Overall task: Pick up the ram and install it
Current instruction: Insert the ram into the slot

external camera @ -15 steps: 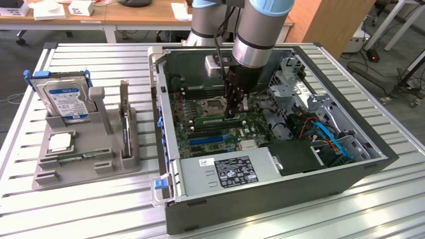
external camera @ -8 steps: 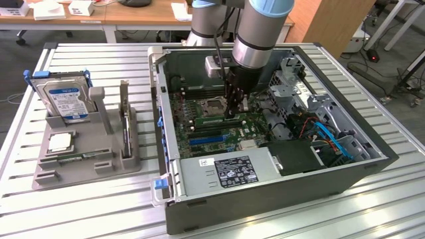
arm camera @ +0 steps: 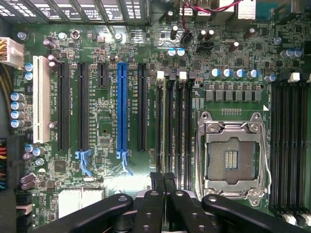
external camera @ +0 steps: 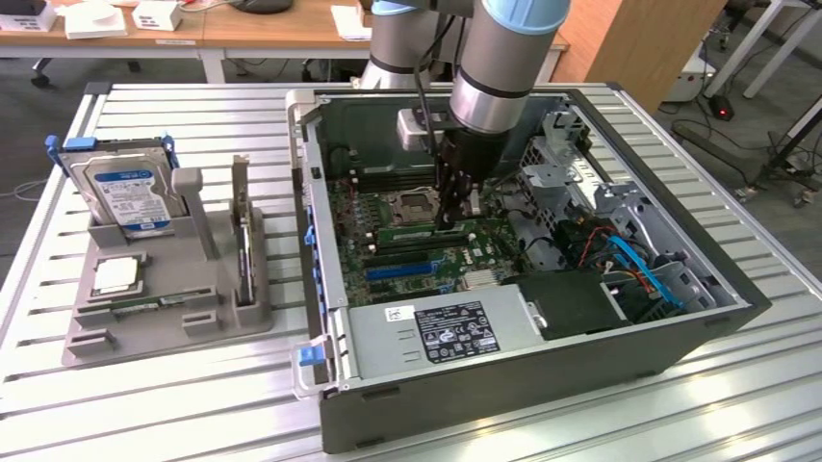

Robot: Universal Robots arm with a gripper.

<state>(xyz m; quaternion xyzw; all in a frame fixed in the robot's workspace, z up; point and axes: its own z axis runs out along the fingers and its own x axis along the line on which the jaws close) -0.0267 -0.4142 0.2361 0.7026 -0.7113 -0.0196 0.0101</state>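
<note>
Claw: the black two-fingered gripper (external camera: 449, 223) has its fingers drawn together, tips down at one end of the ram. I cannot tell whether it is pinching or only pressing.
Ram: a long, thin green circuit-board stick (external camera: 406, 235), on edge along the black memory slots (arm camera: 175, 131), just beside the square silver processor socket (external camera: 414, 204).
Seating: I cannot tell whether it is fully home.
Handling: probably light, stiff and brittle, so it would crack if twisted.
Hold: best by the bare top edge or short ends, off the chips and contact edge.
</note>
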